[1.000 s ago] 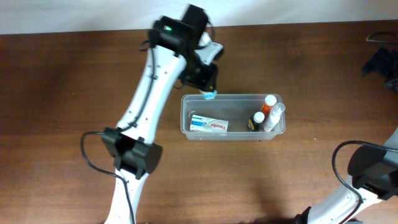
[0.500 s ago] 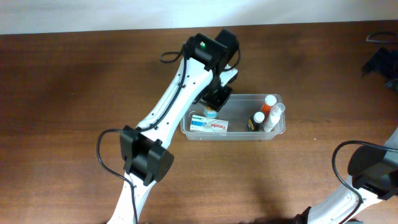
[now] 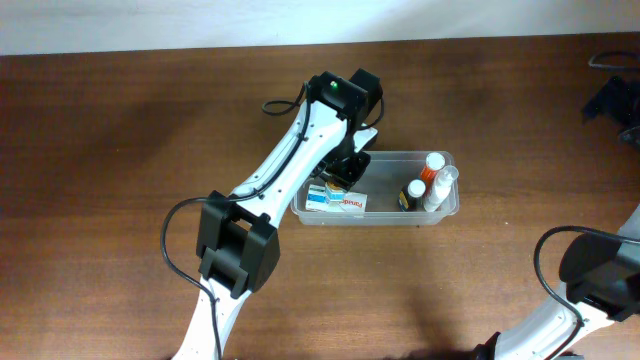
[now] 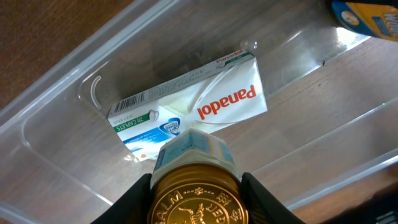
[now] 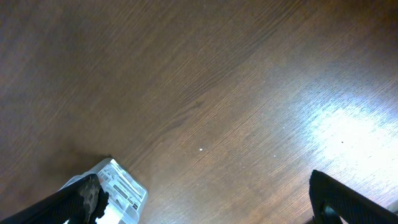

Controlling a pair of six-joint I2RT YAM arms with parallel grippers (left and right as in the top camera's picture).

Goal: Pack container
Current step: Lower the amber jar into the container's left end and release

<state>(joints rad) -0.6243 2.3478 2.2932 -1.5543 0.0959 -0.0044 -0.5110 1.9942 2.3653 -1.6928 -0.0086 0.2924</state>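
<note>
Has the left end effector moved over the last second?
Yes. The left end effector, shut on a jar, went from just beyond the container's far rim to above its left end, over the Panadol box.

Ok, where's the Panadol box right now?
In the overhead view, the Panadol box lies flat at the left end of the container, under the jar held by the left gripper.

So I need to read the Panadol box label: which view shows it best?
Left wrist: the Panadol box lies large, lettering legible. Overhead shows it small inside the container. Right wrist misses it.
</note>
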